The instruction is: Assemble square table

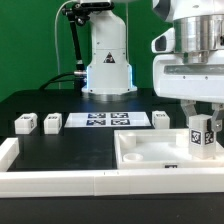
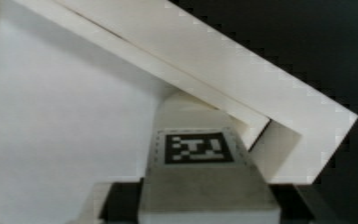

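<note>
Holding one small white marker-tagged leg block upright, my tool is partly closed on its sides. I judge it is lined up at a corner inside the large white raised-rim square plastic slab for fixing (rim just beside it). Otherwise the slab's recess looks bare; three spare leg blocks wait on the black table beyond the slab.

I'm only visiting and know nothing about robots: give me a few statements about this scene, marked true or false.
1. The hand grips a leg block. True.
2. Three other leg blocks lie on the black table. True.
3. The marker board lies on the square slab. False: it lies on the table, beyond the slab.
4. The held leg block hangs over the marker board. False: it is at the slab, near a corner.
</note>
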Tool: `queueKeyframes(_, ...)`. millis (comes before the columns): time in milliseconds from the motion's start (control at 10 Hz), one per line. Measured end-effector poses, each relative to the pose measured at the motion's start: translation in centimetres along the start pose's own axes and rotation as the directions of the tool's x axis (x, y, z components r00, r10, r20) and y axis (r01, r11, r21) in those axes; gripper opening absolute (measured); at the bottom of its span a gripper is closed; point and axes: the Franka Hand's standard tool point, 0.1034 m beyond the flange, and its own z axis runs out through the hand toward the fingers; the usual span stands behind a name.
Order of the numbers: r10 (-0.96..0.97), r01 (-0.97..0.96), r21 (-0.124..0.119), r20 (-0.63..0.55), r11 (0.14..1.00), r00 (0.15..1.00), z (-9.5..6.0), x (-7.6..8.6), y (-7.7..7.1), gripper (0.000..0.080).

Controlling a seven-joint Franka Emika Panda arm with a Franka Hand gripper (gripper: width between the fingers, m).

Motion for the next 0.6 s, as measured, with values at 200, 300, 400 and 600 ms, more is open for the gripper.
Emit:
queueKeyframes(200, -0.068, 0.068, -0.002, 0.001, 0.998, 0.998, 0.04, 0.00, 0.05, 0.0483)
queueKeyframes(300, -0.081, 0.081, -0.006, 0.003, 0.997, 0.997, 0.05, -0.13, 0.06, 0.0483)
queueKeyframes(400, -0.159, 0.159, -0.013, 0.006, 0.987, 0.987, 0.07, -0.29, 0.10, 0.0619)
queueKeyframes(600, -0.360, 0.360, -0.014, 0.014, 0.933, 0.933, -0.04, -0.40, -0.04, 0.0645)
